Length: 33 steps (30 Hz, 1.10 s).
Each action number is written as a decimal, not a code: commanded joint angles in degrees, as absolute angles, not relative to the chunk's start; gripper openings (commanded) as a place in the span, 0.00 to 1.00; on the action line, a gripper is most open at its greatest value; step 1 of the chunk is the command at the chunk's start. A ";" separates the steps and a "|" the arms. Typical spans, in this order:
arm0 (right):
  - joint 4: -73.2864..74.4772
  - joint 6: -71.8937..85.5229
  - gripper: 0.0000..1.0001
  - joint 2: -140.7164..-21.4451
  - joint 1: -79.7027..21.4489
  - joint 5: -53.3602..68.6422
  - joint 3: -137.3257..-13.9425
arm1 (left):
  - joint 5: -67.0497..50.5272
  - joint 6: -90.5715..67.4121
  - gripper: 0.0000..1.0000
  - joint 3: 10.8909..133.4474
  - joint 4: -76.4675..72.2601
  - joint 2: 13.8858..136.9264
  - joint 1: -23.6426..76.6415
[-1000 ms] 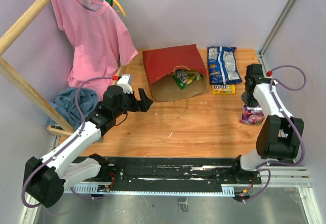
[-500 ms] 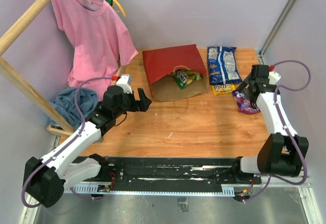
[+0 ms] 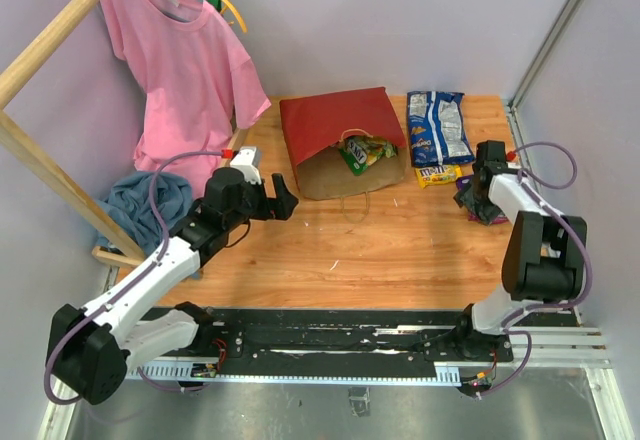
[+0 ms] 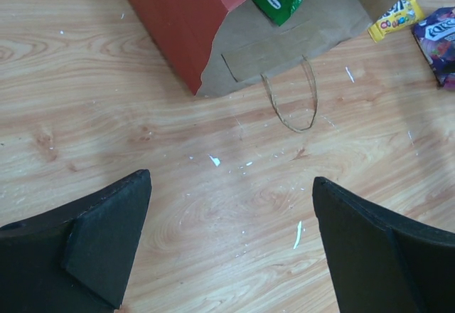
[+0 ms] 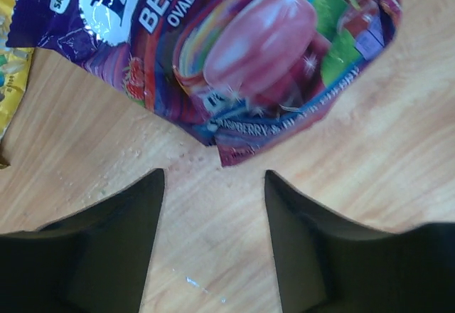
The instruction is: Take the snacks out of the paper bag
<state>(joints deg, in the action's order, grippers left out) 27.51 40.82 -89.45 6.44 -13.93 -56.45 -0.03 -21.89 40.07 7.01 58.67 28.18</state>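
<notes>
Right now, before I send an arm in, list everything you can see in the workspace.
paper bag: one, red outside, brown inside, on its side at the far middle of the table, mouth toward the arms
packets in the bag mouth: count unclear, a green one foremost
blue-white bag: one, flat, right of the paper bag
yellow pack: one, just nearer than the blue-white bag
purple packet: one, right of the yellow pack
pink shirt: one, hanging far left
blue cloth: one heap, below the shirt
wooden rack: one, pale, left edge
left hand: black, open, empty, short of the bag
right hand: black, open, empty, just short of the purple packet
</notes>
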 commanded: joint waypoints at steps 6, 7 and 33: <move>25.69 39.06 0.12 -92.76 7.69 -11.77 -60.44 | 1.22 -21.54 1.00 39.99 8.32 55.37 27.82; 25.67 38.69 0.12 -91.16 7.65 -12.11 -60.61 | 1.23 -21.46 1.00 40.06 8.35 55.42 27.78; 21.43 47.48 0.04 -94.44 14.50 -10.55 -56.18 | -0.85 -22.57 1.00 42.68 8.37 57.55 27.82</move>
